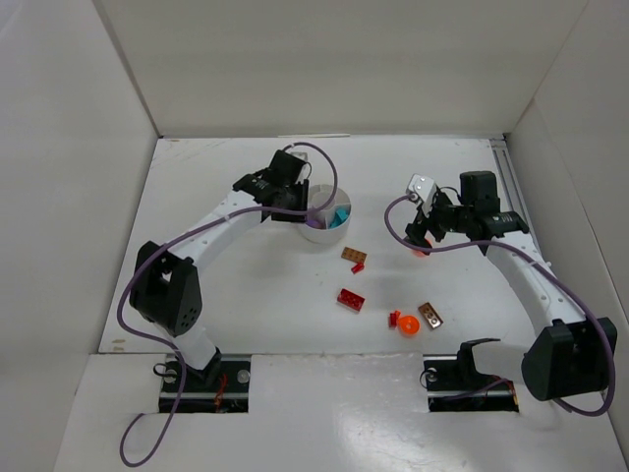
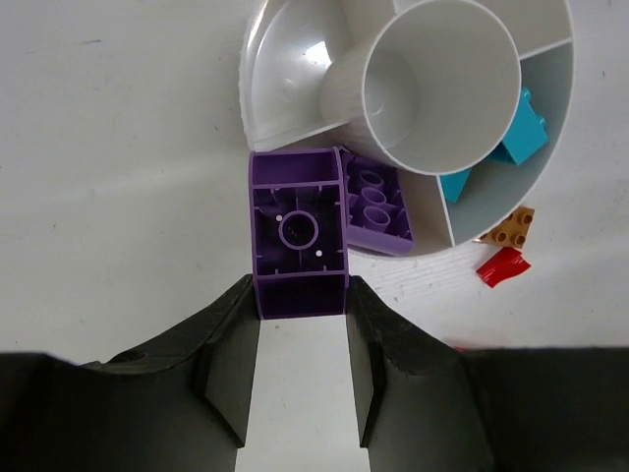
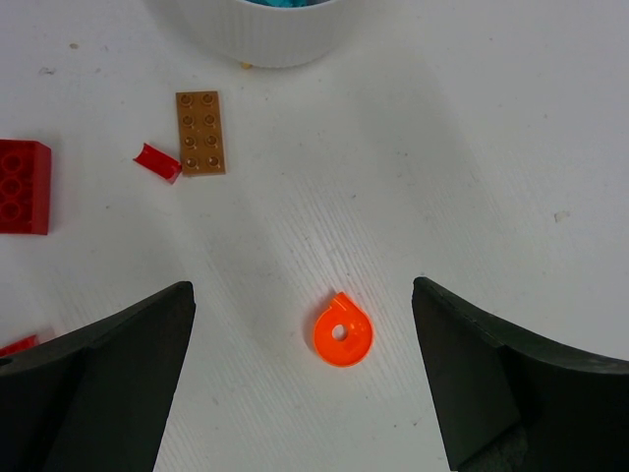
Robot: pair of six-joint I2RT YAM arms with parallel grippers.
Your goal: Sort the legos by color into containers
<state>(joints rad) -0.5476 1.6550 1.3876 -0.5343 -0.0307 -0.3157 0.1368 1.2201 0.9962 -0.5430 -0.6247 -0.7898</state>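
A purple plastic brick [image 2: 298, 231] is clamped by its sides between the jaws of the left gripper [image 2: 300, 290], with its hollow underside turned toward the wrist camera. It is held at the near rim of the small white round plastic dish [image 2: 285, 88], just beside a second purple studded brick [image 2: 375, 205] that lies in a wedge compartment. The position is judged to be chosen so that the brick can be released among its own colour. In the neighbouring wedge teal pieces [image 2: 521, 128] are seen, while the central round well [image 2: 442, 88] appears empty. A small brown piece [image 2: 513, 228] and a red curved piece [image 2: 503, 265] lie on the table [image 3: 491, 147] just outside the rim. The right gripper [image 3: 303, 288] is spread wide with nothing between its fingers. It is poised above a flat orange rounded piece [image 3: 343, 334], presumably so that this can be taken next. A brown studded plate [image 3: 200, 133] and a red brick [image 3: 22, 187] are left unsorted nearer the dish.
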